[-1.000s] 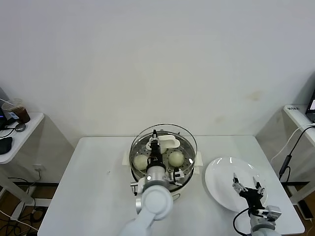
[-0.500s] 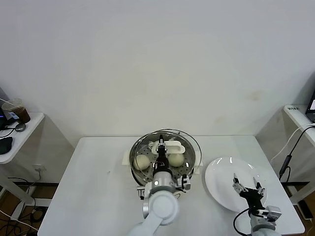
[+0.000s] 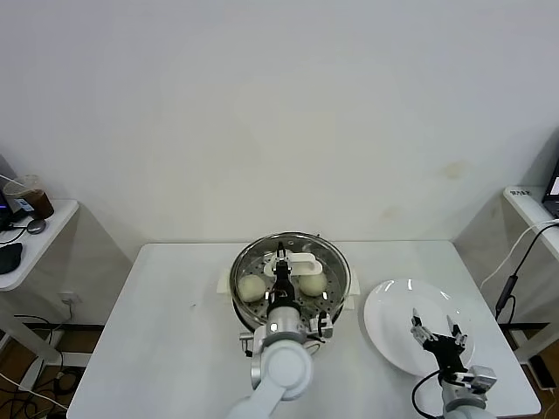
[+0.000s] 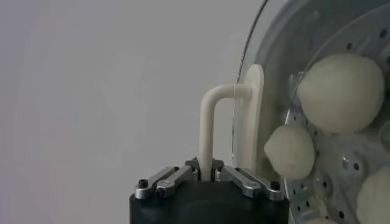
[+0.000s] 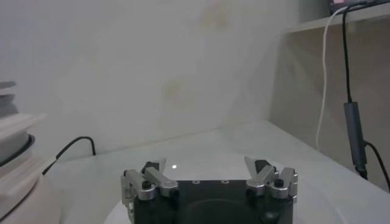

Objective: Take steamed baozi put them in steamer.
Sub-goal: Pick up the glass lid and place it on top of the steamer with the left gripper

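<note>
The left gripper (image 4: pixel 211 178) is squeezed tight on the white handle (image 4: pixel 210 128) of the glass lid (image 3: pixel 301 255), and it holds the lid over the steamer (image 3: pixel 247 301) in the middle of the white table (image 3: pixel 166 349). To do this step well, I think the lid should go down flat, not tipped, so its edge sits all the way round the shiny rim and does not bump a bun. The grip looks thin, only on the handle's loop, so the lid could swing if the arm goes fast. Slow and straight seems best, and the fingers should let go only when the lid rests on the pot. The steamed baozi (image 3: pixel 251 287) are inside the steamer on the floor with little holes; the head view shows two clearly, one on each side of the handle, and the left wrist view shows more. The right gripper (image 3: pixel 441 334) waits with its fingers spread wide and nothing in them, over the white plate (image 3: pixel 393 319) beside the steamer. The plate looks bare, so the buns seem to be still in the steamer.
</note>
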Robot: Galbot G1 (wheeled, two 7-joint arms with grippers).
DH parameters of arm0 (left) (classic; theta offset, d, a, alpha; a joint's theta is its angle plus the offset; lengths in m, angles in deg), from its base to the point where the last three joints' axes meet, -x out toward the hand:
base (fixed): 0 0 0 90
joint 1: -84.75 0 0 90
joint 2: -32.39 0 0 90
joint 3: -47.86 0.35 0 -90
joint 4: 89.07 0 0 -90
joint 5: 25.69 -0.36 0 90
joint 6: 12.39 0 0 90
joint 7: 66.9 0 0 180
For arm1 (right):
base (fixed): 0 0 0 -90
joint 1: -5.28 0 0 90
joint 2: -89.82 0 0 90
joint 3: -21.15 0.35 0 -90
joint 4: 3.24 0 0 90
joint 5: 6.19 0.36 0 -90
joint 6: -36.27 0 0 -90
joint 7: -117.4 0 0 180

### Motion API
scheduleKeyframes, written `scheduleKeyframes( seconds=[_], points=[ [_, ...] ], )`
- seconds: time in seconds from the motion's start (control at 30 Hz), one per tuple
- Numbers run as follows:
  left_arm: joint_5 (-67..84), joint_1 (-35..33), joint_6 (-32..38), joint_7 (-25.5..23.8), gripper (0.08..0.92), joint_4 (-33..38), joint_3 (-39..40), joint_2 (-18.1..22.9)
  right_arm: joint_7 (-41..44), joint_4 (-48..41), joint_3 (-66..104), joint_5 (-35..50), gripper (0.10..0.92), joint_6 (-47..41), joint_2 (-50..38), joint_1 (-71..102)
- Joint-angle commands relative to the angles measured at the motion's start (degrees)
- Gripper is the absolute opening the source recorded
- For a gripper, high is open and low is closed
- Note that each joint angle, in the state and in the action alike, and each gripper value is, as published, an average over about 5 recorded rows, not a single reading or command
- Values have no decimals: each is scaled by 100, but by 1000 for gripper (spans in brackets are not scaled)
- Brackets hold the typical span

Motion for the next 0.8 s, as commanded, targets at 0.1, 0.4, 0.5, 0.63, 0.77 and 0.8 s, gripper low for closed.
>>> scheduleKeyframes(
  seconds=[0.1,0.4,0.5,0.63,0.77,0.8],
  points=[
    [13,-9,1,56,173,-56,-97,-10,6,-8,-21,-24,823,3,30,-13],
    [114,-56,3,96,173,-64,-108,-24,19,-25,-44,-68,823,19,56,-12],
    [142,-39,3,137,173,-101,-118,-18,20,-18,-53,-81,823,24,68,-2],
    [205,-33,3,135,173,-104,-128,-29,20,-12,-58,-94,823,27,80,8],
    [246,-56,4,142,173,-103,-124,-40,21,-16,-61,-99,823,28,83,5],
    [245,-59,5,151,173,-107,-124,-43,21,-16,-63,-101,823,28,86,4]
  ],
)
